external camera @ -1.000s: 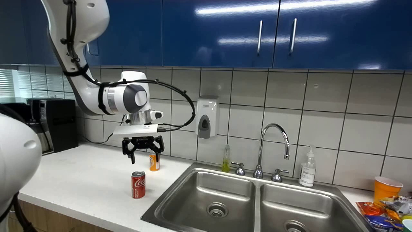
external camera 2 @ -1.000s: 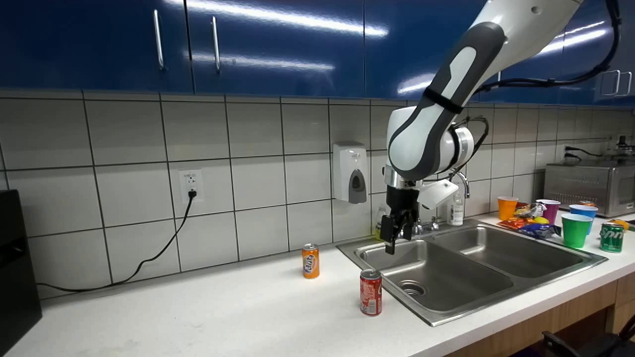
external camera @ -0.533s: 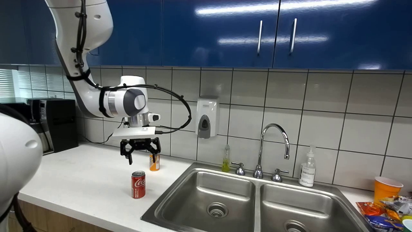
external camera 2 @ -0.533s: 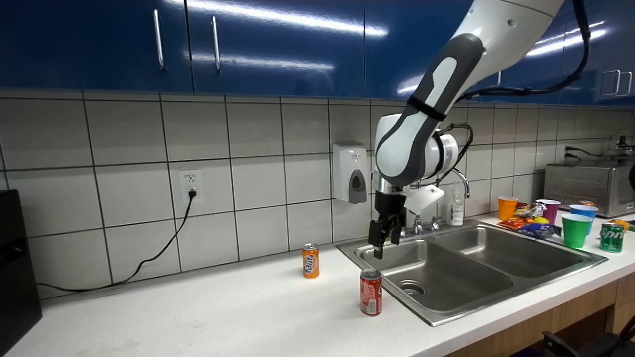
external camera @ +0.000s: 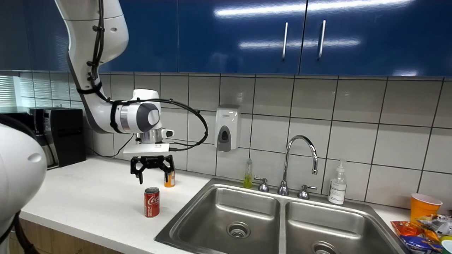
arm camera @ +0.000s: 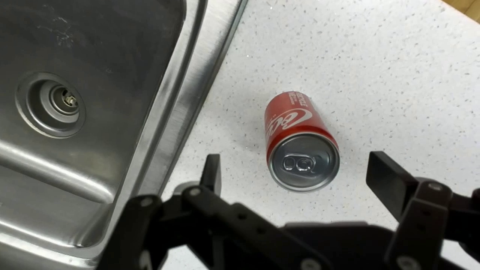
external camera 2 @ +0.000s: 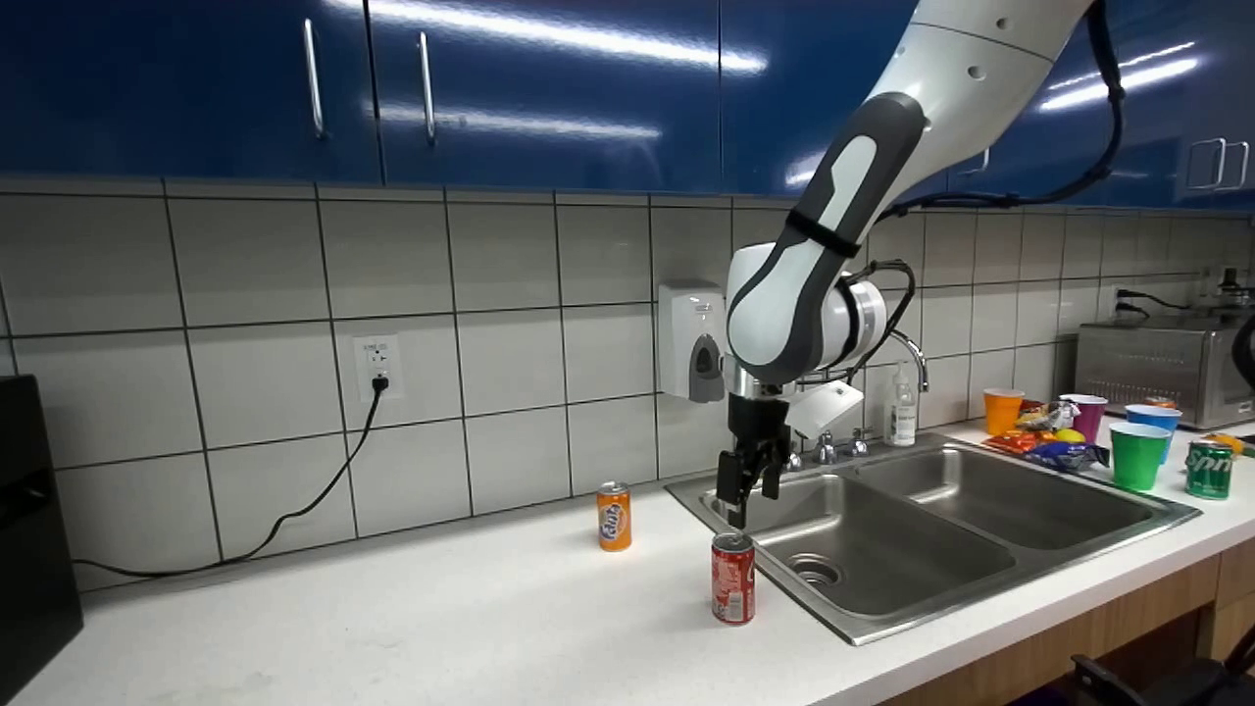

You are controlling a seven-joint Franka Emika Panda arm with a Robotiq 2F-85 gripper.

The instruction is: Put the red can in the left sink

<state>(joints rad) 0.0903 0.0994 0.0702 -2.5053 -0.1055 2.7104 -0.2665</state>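
red can | upright, white-lettered | just beside left sink | left sink: steel, round-cornered

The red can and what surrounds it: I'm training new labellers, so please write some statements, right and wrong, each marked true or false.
1. The gripper is open. True.
2. The red can stands upright on the counter. True.
3. The gripper touches the red can. False: in the wrist view they are apart.
4. A drain shows in the left sink. True.
5. Only one can stands on the counter. False: an orange can and a green can stand there too.
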